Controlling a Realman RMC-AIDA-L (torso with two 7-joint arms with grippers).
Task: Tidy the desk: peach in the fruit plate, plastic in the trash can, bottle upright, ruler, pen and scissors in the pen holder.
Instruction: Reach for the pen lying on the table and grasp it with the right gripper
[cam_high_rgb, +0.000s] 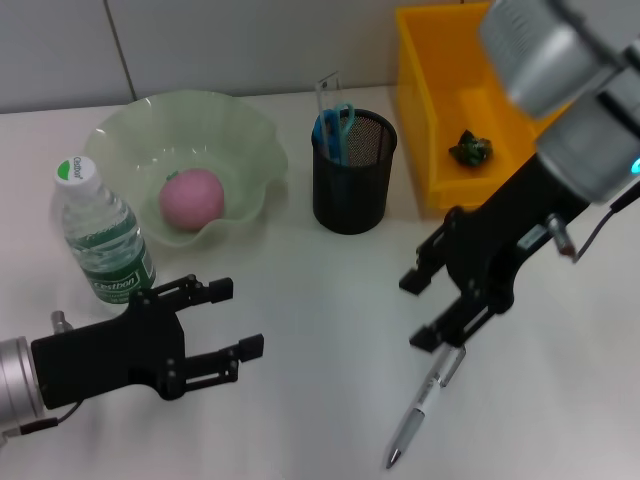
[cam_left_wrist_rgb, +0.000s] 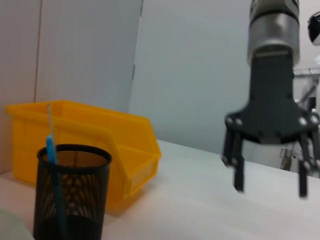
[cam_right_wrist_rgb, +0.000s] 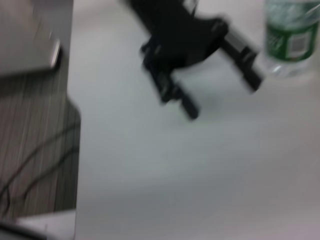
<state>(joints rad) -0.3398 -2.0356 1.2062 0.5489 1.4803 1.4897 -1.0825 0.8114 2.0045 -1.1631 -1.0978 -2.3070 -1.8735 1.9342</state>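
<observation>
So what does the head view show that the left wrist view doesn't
Only the head view shows the peach in the fruit plate, the upright bottle, the pen lying on the desk, the green scrap inside the bin, and the open left gripper. Both show the wall behind, the pen holder, the yellow bin and the open right gripper above the desk.

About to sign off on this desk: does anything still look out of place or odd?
Yes: the pen lies loose on the table, not in the pen holder. The open right gripper hangs just above its upper end. The peach sits in the fruit plate, and the bottle stands upright.
</observation>
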